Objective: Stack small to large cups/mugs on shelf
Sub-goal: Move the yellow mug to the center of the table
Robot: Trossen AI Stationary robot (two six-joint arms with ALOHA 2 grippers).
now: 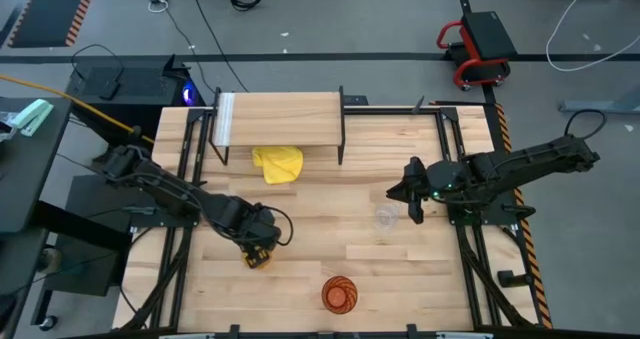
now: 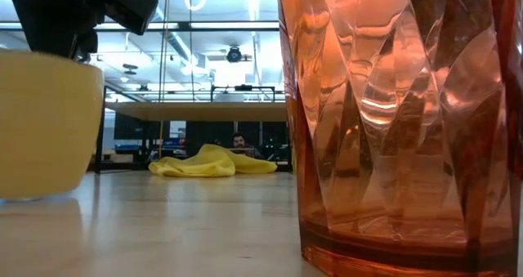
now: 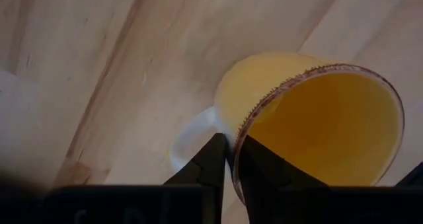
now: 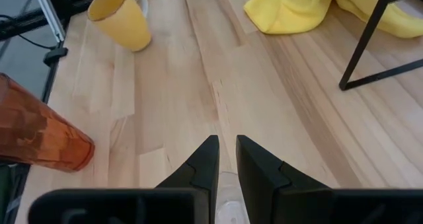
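Note:
The orange-yellow mug (image 1: 258, 259) with the white handle (image 3: 188, 135) is near the table's left front, and my left gripper (image 3: 229, 151) is shut on it. The tall orange-red tumbler (image 1: 339, 293) stands upright at the near edge, filling the low view (image 2: 400, 122). The small clear cup (image 1: 387, 217) stands right of centre. My right gripper (image 4: 226, 145) hovers over it, fingers a narrow gap apart, and the cup (image 4: 228, 197) shows through that gap. The light wooden shelf (image 1: 280, 119) stands on black legs at the far side. My left gripper pinches the mug's rim (image 3: 248, 121) right beside the handle, one finger inside the mug and one outside. The fingers come from above, pointing almost straight down. The mug (image 2: 41, 122) hangs a little tilted; whether its base rests on the table I cannot tell.
A crumpled yellow cloth (image 1: 278, 164) lies on the table under the shelf's front edge, between its black legs (image 4: 367, 39). Bare slatted wood lies between the mug, the tumbler and the clear cup. Black rails run along both table sides. A person sits far behind the table (image 2: 238, 140).

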